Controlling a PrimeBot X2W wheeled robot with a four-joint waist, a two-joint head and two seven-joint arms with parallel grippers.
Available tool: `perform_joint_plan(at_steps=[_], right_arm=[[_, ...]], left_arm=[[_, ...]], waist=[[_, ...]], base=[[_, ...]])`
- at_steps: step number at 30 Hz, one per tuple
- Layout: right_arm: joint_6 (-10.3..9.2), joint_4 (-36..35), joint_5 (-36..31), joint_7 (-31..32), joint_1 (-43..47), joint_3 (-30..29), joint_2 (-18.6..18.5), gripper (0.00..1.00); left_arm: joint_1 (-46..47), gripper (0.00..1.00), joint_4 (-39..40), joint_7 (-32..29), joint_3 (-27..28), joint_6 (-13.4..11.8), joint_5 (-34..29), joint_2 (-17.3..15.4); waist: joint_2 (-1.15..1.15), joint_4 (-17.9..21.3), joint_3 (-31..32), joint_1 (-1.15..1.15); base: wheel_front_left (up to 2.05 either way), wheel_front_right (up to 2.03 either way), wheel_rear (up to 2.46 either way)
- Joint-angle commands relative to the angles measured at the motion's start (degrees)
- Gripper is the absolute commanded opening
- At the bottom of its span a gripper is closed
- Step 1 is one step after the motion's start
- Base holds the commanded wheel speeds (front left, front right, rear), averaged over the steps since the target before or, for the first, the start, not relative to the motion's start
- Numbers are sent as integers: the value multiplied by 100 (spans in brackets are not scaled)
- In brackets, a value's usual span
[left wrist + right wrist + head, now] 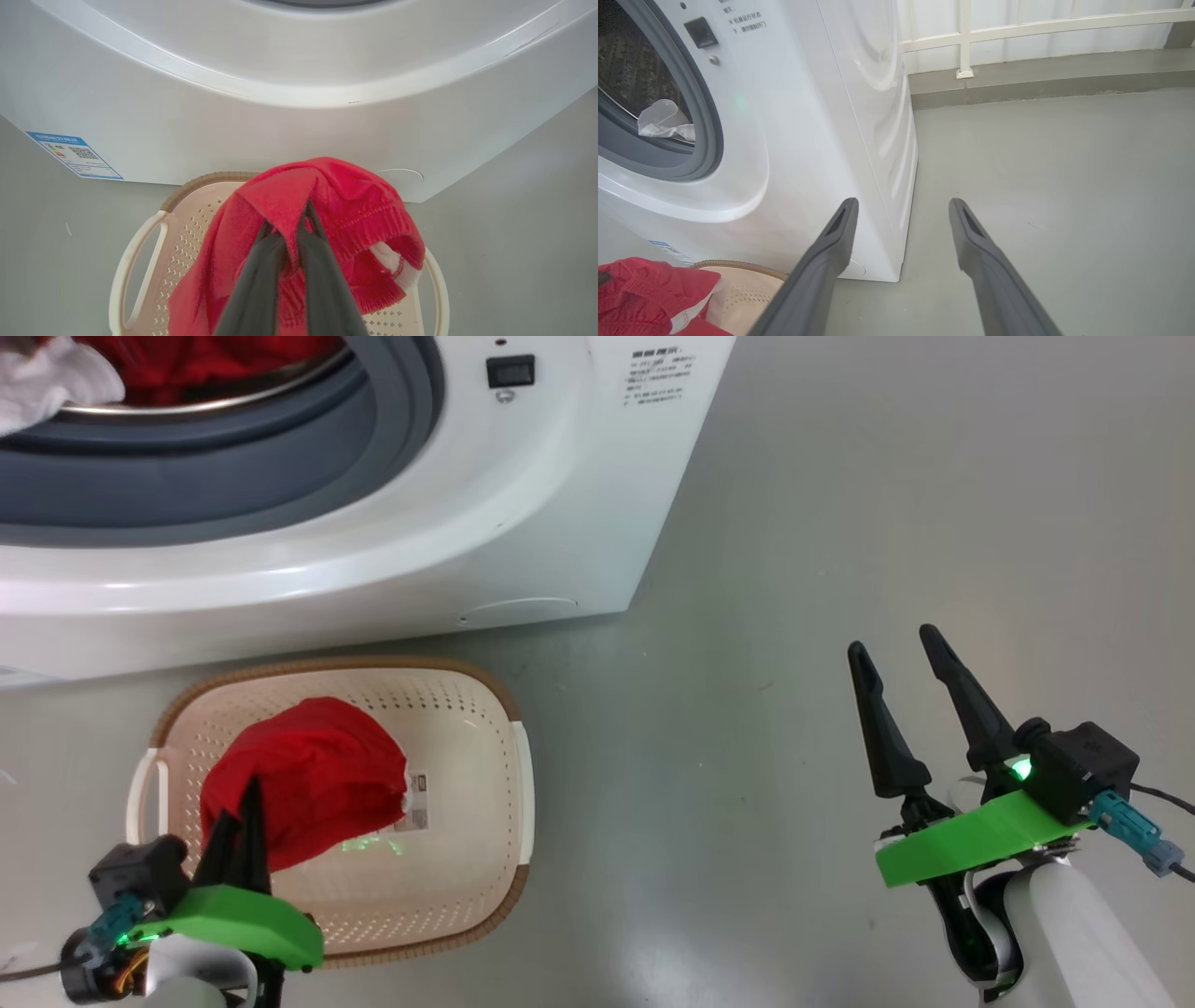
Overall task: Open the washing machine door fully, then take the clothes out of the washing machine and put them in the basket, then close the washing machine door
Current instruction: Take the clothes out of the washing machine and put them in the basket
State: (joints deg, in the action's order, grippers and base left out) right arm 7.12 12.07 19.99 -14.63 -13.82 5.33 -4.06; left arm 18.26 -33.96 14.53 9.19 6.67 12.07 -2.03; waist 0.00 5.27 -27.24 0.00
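The white washing machine [523, 504] fills the upper left, its grey-ringed opening uncovered; the washing machine door is out of view. Red clothes [205, 359] and a small white cloth [47, 383] lie in the drum, and the white cloth [663, 121] also hangs over the rubber ring. Below the machine stands the cream basket [467, 709]. My left gripper [250, 789] is shut on a red garment [317, 775] that hangs over the basket. The wrist view has fabric [355, 205] draped over the pinched fingers [261, 280]. My right gripper [892, 642] stands open over bare floor, apart from everything.
A blue sticker [74, 154] marks the machine's lower front. Grey floor [840, 523] stretches to the right of the machine and basket. A raised kerb with a white railing [1017, 23] runs behind the machine's side.
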Motion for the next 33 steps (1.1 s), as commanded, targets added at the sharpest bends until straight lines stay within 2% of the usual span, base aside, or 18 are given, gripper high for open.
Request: perform_joint_plan(at_steps=[1,16,33], right_arm=[[36,-149,-65,-37,-72,157,4,100],[36,-217,-71,-37,-312,222,69,100],[36,-323,-56,-37,-622,270,115,100]], left_arm=[[127,0,-126,47,153,46,-119,-86],[1002,0,-1495,47,-24,75,-552,-208],[1932,0,-2215,47,-307,80,-685,-449]], waist=[[0,46,-167,0],[0,164,-803,0],[0,258,-1697,0]], base=[[0,0,0],[0,0,0],[0,0,0]])
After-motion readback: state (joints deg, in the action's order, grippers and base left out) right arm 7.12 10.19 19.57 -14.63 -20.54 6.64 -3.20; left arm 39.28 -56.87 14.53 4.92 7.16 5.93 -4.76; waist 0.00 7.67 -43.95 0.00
